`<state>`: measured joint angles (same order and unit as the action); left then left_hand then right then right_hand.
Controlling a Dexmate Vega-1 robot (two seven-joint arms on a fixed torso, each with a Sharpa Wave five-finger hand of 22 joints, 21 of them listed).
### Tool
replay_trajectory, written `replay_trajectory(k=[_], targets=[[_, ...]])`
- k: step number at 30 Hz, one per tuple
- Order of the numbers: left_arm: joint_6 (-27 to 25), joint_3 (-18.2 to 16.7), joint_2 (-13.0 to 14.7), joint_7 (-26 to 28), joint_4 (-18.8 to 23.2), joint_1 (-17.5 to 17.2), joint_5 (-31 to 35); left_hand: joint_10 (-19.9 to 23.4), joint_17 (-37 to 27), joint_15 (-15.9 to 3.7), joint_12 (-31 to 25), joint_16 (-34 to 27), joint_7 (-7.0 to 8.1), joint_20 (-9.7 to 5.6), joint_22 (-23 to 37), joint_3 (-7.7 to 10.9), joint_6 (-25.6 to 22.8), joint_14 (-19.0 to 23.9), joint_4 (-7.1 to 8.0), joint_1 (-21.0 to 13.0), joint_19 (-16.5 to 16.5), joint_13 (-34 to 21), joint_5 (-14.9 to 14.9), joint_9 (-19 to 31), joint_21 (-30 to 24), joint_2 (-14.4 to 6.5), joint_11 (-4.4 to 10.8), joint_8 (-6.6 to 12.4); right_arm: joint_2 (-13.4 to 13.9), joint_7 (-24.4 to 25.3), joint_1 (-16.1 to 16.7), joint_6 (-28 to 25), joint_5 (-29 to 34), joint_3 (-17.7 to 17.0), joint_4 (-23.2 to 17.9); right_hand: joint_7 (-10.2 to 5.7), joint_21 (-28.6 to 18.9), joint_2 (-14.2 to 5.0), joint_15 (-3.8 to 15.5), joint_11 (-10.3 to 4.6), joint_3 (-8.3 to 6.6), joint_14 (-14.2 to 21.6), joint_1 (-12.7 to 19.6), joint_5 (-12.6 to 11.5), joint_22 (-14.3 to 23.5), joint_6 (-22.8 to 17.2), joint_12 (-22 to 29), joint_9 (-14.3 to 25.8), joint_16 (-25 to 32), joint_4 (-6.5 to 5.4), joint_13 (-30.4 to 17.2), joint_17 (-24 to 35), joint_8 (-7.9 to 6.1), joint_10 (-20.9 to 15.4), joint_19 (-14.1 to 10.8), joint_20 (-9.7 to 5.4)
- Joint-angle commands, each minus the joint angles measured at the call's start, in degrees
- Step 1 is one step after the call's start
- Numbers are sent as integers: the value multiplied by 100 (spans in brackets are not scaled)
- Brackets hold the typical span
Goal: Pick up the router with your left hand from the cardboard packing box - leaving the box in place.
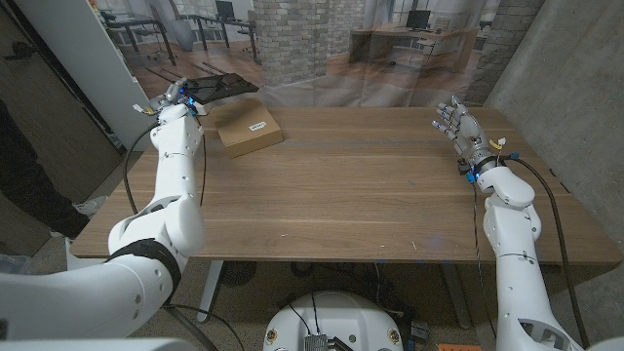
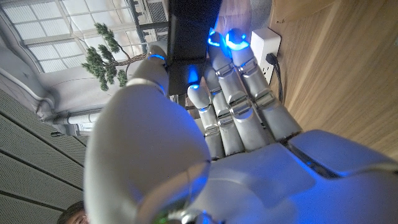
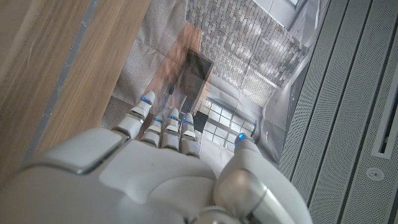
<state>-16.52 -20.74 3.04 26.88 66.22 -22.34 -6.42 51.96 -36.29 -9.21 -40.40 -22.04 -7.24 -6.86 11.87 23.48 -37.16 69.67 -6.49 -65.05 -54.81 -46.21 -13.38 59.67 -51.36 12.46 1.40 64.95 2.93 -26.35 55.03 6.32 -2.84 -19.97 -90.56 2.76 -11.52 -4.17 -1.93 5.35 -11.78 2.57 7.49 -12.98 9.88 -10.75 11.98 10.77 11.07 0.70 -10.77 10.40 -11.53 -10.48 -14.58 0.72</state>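
Nearest the head camera, the robot's 2 white arms rise from the bottom corners over the wooden table (image 1: 370,185), the left reaching to the far left corner and the right to the far right side. The left hand (image 1: 175,97) is at the table's far left edge, its fingers wrapped on a flat black slab that juts out beyond that edge toward the right; this looks like the router (image 1: 219,87), though it is too small and dark there to be certain. In the left wrist view the left hand (image 2: 217,106) has its fingers (image 2: 239,59) pressed against the router (image 2: 193,37), with the thumb on the other side, so it appears to be gripping it. The cardboard packing box (image 1: 249,129) lies closed and flat on the table just beside the left forearm, apart from the hand and from the black slab. The right hand (image 1: 460,125) stands up over the far right of the table, fingers spread and holding nothing; the right wrist view shows the same hand (image 3: 168,155) with its fingers extended and apart. Judging from this, the pick looks essentially made: the router seems out of the box and in the left hand, and the box is in place on the table. What may remain is only a steady hold.
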Motion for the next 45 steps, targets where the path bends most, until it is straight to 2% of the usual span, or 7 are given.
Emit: replay_trajectory(k=[1, 45], targets=[[-221, -3, -111, -170, 633, -195, 83, 57, -17, -365, 21, 39, 28, -5, -2, 330, -31, 429, -279, -1359, 31, -23, -58, 13, -73, -1339, -1, 53, -82, -42, 121, 100, -47, -65, -102, 2, -1, -4, -14, -9, 33, 42, -47, -40, 16, -44, -28, 15, -1, -14, -25, 20, 5, -46, -50, -10], [-721, 32, -187, -1077, 2174, -578, 179, 134, -169, -358, 197, 251, 69, -30, -92, 396, -29, 543, -267, -1306, 219, -163, -126, -88, -607, -1287, 18, 135, -404, -21, 516, 391, -16, -77, -577, 4, 4, -6, -7, -11, 34, 53, -48, -50, 15, -59, -36, 15, -6, -9, -26, 19, 10, -65, -61, -13]])
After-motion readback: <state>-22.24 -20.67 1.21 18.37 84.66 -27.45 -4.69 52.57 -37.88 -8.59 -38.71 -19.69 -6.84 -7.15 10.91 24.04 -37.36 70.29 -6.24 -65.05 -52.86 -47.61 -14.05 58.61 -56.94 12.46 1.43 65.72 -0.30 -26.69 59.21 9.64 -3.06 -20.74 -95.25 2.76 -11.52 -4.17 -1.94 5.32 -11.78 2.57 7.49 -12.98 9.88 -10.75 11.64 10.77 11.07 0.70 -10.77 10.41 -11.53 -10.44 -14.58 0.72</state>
